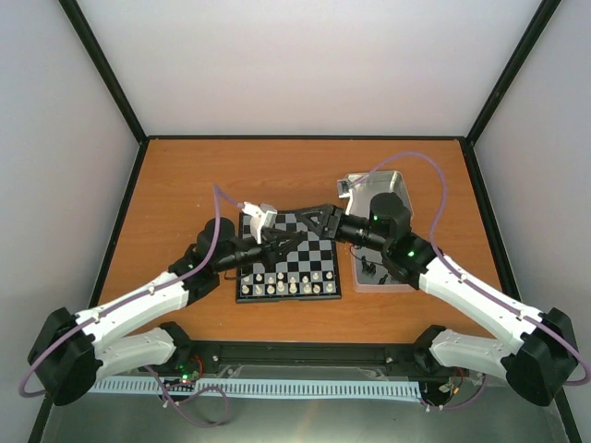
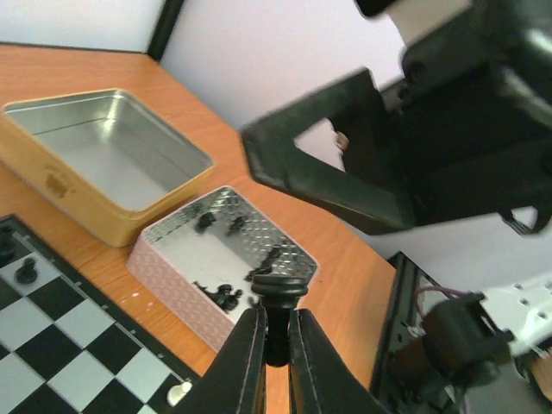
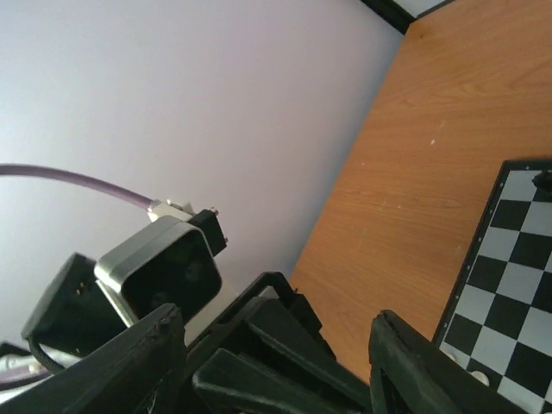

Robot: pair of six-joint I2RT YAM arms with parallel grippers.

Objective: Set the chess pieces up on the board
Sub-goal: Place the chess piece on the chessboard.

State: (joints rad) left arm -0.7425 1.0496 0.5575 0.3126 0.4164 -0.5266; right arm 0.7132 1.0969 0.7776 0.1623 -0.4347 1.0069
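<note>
1. Pinching a black piece [image 2: 278, 297], the left gripper [image 2: 276, 338] has its jaws clamped on the stem. The piece's flat, wide base pokes out just above the fingertips.
2. The piece is tipped over and lifted clear of every surface.
3. From above, this gripper reaches over the board [image 1: 309, 254], toward its far side.
4. The right gripper [image 3: 276, 323] faces it closely with its jaws wide apart and nothing held. The left gripper's body shows between its fingers [image 3: 129, 362].
5. More black pieces [image 2: 226, 296] lie loose in the pink tin [image 2: 172, 263], just beside the board.
6. A gold tin [image 2: 52, 168] stands touching the pink one.
7. White pieces [image 1: 286, 288] line the board's near rows.
</note>
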